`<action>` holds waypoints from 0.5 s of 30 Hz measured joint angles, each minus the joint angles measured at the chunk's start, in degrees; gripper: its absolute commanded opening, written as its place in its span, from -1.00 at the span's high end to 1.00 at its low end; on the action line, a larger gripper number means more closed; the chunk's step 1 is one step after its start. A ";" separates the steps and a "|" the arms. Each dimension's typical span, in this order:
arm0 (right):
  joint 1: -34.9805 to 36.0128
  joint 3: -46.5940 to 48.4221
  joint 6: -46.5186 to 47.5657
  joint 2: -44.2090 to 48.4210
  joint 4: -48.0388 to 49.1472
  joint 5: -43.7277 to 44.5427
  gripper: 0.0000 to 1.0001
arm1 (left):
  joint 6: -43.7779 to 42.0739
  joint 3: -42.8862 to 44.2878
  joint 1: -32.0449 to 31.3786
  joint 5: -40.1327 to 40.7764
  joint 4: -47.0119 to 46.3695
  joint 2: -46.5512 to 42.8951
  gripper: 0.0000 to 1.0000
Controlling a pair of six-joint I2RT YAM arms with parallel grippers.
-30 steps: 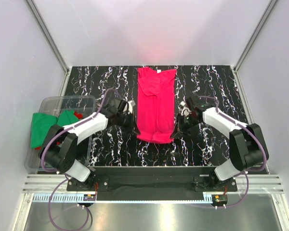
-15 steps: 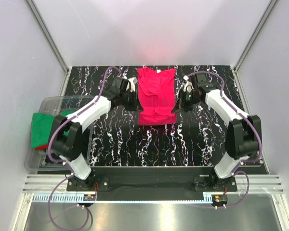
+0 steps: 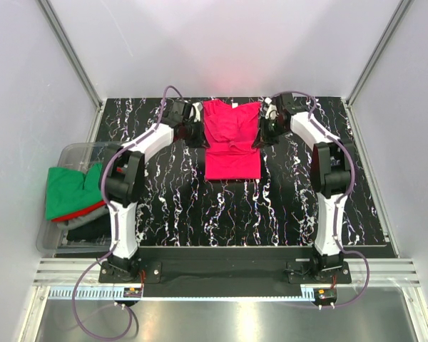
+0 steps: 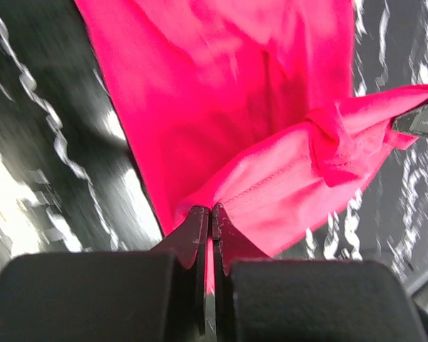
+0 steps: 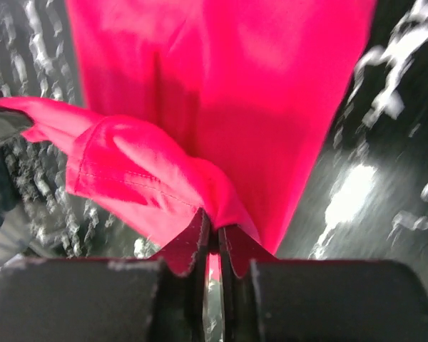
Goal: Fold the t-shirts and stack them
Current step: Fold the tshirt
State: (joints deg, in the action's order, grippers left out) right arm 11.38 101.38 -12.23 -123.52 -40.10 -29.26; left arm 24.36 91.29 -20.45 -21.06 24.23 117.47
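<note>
A clear bin [image 3: 71, 148] sits at the near left of the desk [image 3: 200, 214]. A green shirt [image 3: 68, 189] lies on top in it and hangs a bit over the left rim. A thin bit of a red shirt [image 3: 85, 212] peeks out under the green one. A dark shirt [image 3: 89, 228] lies below that, at the near end of the bin.

The desk is black with white wiggly lines. The middle of it is bare all the way to the near edge.

The pink shirt [image 3: 232, 153] lies flat in the far middle of the desk. Its collar end points to the far edge. Its near part looks like a neat block with a straight near edge. There are a few creases across the middle of it.

Both arms reach far out, one on each side of the pink shirt. The left pincer [image 4: 210, 210] is at the shirt's left side, about halfway up it. Its two fingers are pressed tight together, with a pink edge pinched between them. You can see the stitched hem just above the tips.

The right pincer [image 5: 212, 217] is at the shirt's right side, across from the left one. Its fingers are squeezed tight too, and they hold a bunched pink corner with a stitched hem.

The pink edge runs from one pincer to the other, lifted over the flat part of the shirt. Each wrist view shows the other pincer's dark tip at the far end of that edge.
</note>
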 measured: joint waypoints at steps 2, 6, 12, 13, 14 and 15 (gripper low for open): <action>-0.28 2.40 0.83 -2.89 0.37 0.87 0.34 | -0.70 2.86 0.74 0.26 -0.50 2.86 0.36; -0.37 3.93 3.15 -4.90 0.44 3.85 -0.08 | -2.05 4.42 1.66 1.40 -1.36 4.79 -0.01; -1.81 -0.02 5.05 1.14 0.00 4.44 -0.14 | -2.49 1.16 2.16 0.70 -1.14 0.90 -0.17; -2.45 -1.97 5.07 3.61 -0.44 4.11 -0.15 | -2.34 -0.81 2.16 -0.31 -1.01 -1.05 -0.21; -3.08 -4.15 5.03 6.14 -0.61 3.74 -0.14 | -2.16 -3.08 2.16 -1.62 -1.09 -3.34 -0.22; -3.58 -6.47 4.96 8.55 -0.55 2.84 -0.13 | -1.86 -5.27 2.16 -3.17 -0.85 -5.60 -0.24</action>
State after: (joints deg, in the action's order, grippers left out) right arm 7.79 94.91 -7.27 -114.98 -40.64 -26.41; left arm 22.50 86.02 -18.28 -24.23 23.38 111.87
